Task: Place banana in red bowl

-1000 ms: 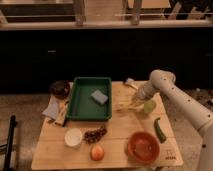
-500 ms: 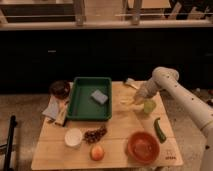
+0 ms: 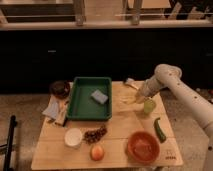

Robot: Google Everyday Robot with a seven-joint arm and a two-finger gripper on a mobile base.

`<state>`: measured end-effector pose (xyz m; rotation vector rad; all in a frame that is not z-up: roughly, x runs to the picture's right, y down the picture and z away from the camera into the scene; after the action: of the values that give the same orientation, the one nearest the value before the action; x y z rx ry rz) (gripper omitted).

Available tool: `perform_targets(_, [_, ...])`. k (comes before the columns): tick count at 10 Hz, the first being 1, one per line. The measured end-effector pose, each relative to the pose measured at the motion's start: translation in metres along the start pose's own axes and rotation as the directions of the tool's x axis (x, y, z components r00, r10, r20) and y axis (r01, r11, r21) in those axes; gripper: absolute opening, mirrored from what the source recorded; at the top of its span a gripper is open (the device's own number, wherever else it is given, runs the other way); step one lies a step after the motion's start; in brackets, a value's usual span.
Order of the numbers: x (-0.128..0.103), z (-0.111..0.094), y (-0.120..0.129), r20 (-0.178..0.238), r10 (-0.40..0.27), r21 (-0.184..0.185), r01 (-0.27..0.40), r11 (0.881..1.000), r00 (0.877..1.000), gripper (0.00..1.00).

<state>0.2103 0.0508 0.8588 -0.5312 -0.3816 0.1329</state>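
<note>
The banana is small and pale yellow. It shows against the wooden table, just right of the green tray. My gripper is at the banana's right end, reaching in from the right. I cannot tell whether it touches the banana. The red bowl stands near the table's front right, well in front of the gripper, with something reddish inside.
A yellow-green cup stands right beside the gripper. A dark green vegetable lies behind the bowl's right side. The green tray holds a blue-grey sponge. A dark glass bowl, white bowl, grapes and an orange fruit are to the left.
The arm's elbow has shifted slightly right and up. The gripper has stayed by the banana.
</note>
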Motion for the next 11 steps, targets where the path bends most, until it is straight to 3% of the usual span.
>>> perform_targets(7, [-0.005, -0.017, 0.003, 0.000, -0.059, -0.008, 0.059, 0.998, 0.998, 0.16])
perform_targets(9, [-0.004, -0.020, 0.007, 0.000, -0.075, -0.010, 0.075, 0.997, 0.997, 0.07])
perform_targets(11, [-0.006, -0.023, 0.009, 0.000, -0.097, -0.011, 0.097, 0.995, 0.995, 0.05])
